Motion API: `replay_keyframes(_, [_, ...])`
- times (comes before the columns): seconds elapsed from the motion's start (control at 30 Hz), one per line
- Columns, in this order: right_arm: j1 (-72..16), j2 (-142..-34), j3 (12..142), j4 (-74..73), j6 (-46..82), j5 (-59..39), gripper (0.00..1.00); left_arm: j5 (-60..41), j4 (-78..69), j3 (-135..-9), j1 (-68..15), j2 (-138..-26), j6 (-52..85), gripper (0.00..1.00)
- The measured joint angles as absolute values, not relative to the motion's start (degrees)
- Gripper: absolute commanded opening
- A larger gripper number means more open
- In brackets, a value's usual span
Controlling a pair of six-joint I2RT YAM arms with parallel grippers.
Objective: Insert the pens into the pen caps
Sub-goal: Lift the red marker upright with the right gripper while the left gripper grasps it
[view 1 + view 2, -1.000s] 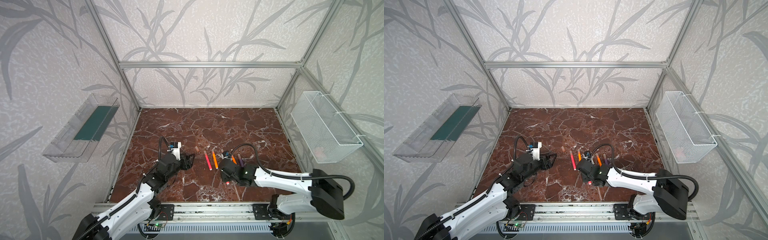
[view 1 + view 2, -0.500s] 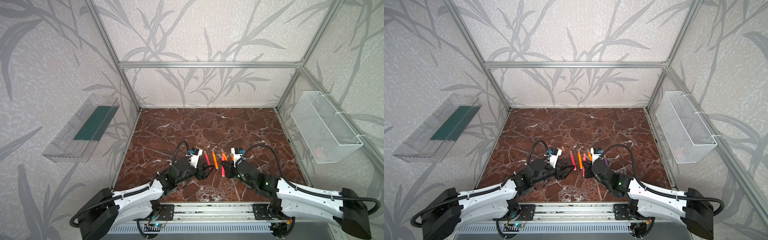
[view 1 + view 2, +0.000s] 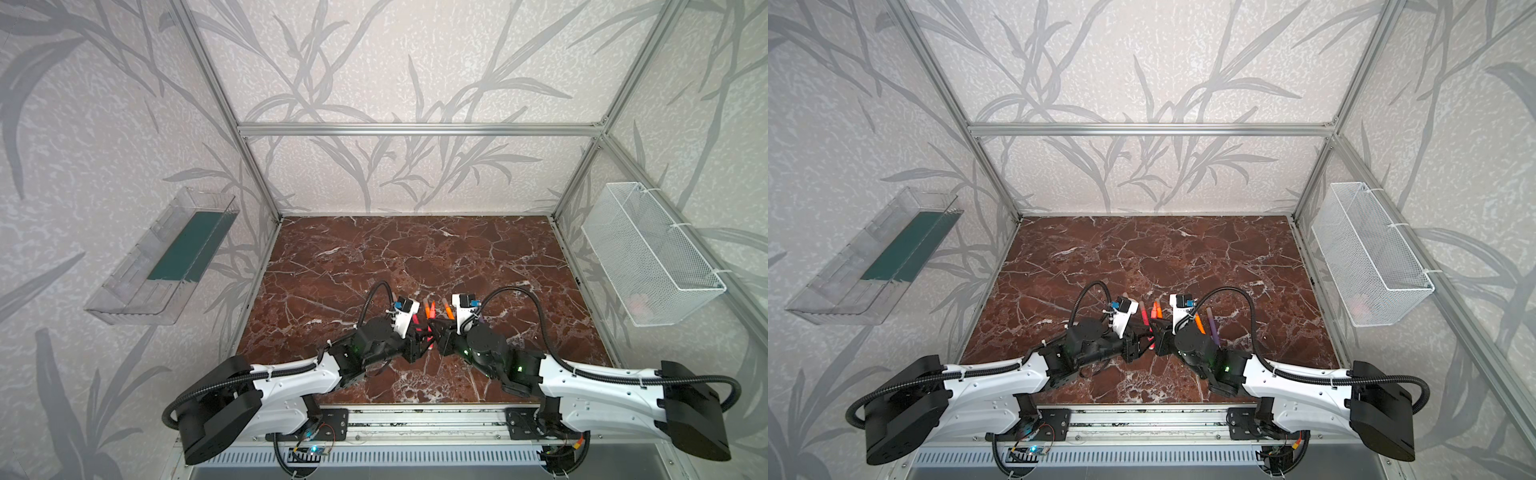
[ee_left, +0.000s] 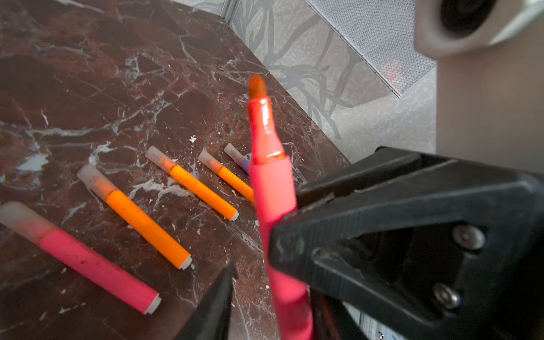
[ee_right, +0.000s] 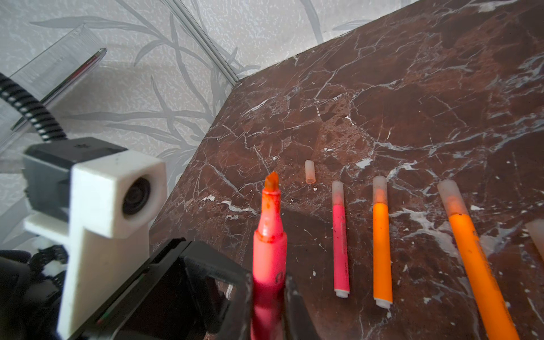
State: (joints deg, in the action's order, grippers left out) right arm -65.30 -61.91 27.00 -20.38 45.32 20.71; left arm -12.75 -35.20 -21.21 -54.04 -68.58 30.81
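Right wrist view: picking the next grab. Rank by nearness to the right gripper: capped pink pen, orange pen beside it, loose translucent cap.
1. Capped pink pen, beside the right gripper.
2. Capped orange pen, next over.
3. Loose translucent cap, beyond the pens' capped ends.

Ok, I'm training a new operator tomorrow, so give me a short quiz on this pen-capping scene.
1. Multiple choice: what is the right gripper shut on?
A) a capped green pen
B) the uncapped red-pink marker pen
C) nothing
2. True or false: the loose translucent pinkish cap lies on the dark marble table, not on any pen.
3. Count: how many capped orange marker pens lie on the table?

Key: 1 B; 2 true; 3 three.
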Motion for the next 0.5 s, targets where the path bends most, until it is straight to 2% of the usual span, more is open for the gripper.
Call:
replay_keyframes(0.13, [-66.39, -62.48, 27.05, -21.65, 45.63, 21.26, 0.01, -11.79, -35.33, -21.30, -54.11, -68.58, 30.63, 0.16])
replay_keyframes(0.3, [-67.13, -63.72, 27.05, -22.79, 46.02, 22.76, 0.03, -11.29, -34.98, -21.30, -54.30, -68.62, 30.04, 0.04])
replay_keyframes(0.37, [-67.20, -64.05, 27.18, -22.83, 46.11, 23.11, 0.06, -11.18, -34.87, -21.30, -54.30, -68.73, 29.98, 0.02])
replay_keyframes(0.5, [-67.40, -64.36, 27.42, -22.41, 46.19, 23.79, 0.19, -11.33, -35.00, -21.30, -54.30, -69.12, 29.74, 0.00])
